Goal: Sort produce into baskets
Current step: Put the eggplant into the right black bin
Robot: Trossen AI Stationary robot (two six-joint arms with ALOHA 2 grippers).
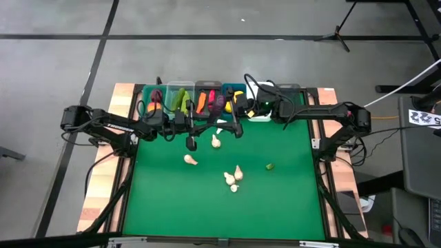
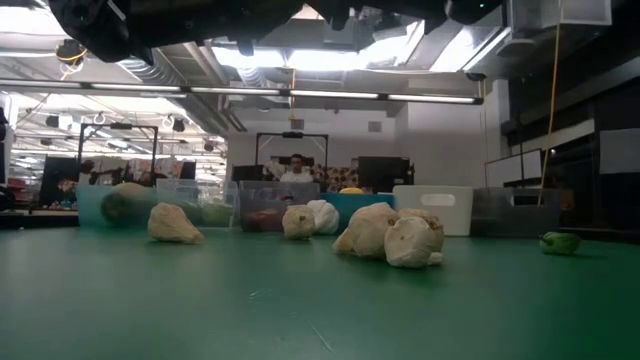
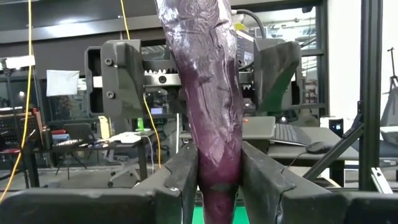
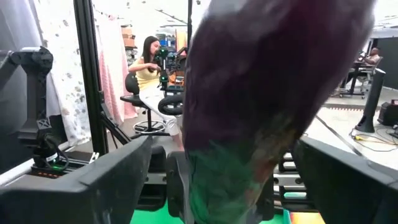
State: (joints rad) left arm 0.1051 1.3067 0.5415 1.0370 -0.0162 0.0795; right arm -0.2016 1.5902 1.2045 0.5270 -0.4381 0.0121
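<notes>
My left gripper (image 3: 219, 163) is shut on a purple eggplant (image 3: 202, 81), held in the air before the row of bins (image 1: 207, 88). In the high view it (image 1: 195, 124) faces my right gripper (image 1: 233, 128). My right gripper (image 4: 224, 174) is open. Its fingers (image 4: 118, 171) stand on either side of the eggplant's green-capped end (image 4: 230, 168), and I see a gap on one side. Several whitish garlic bulbs (image 1: 216, 141) (image 2: 388, 235) lie on the green mat. A small green piece (image 1: 269, 166) lies to their right. My left gripper pinches the eggplant's plain purple end (image 3: 219, 186) between its two fingers (image 3: 183, 171). The fingers come level from the table's left. The eggplant sticks out past the fingertips toward my right gripper, lifted clear of the table.
The bins along the far edge hold green, orange, yellow and red produce (image 1: 180, 100). A white bin (image 2: 432, 208) and a dark one (image 2: 505, 212) show in the low view. The table's near half (image 1: 220, 213) is bare green mat. A person sits in the room behind (image 4: 149, 62).
</notes>
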